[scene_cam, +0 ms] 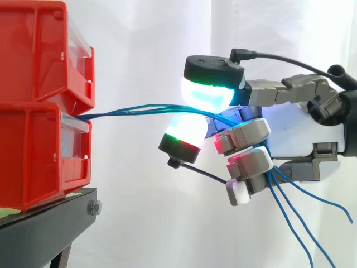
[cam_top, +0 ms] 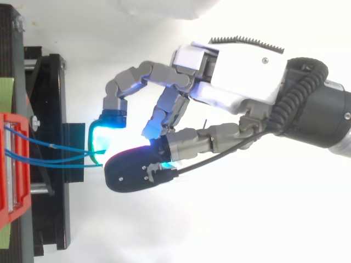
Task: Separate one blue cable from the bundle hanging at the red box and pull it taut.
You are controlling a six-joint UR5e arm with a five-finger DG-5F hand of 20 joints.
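Thin blue cables [scene_cam: 139,109] come out between the two stacked red boxes [scene_cam: 42,156] and run nearly straight to the right, close together, into my hand [scene_cam: 295,139]. The hand is level with the gap between the boxes and well clear of them. Its fingers are curled round the cables, and two glowing fingertips [scene_cam: 206,95] close above and below the strands. Loose cable ends [scene_cam: 301,218] hang down behind the curled fingers. From above, the blue cables [cam_top: 55,149] leave the red box [cam_top: 13,164] and reach the hand [cam_top: 247,71] at its cyan fingertip.
The red boxes stand on a black stand [scene_cam: 50,215] at the left, whose frame [cam_top: 52,109] lies under the cables in the top view. A white curtain hangs behind. Open room lies below and to the right of the hand.
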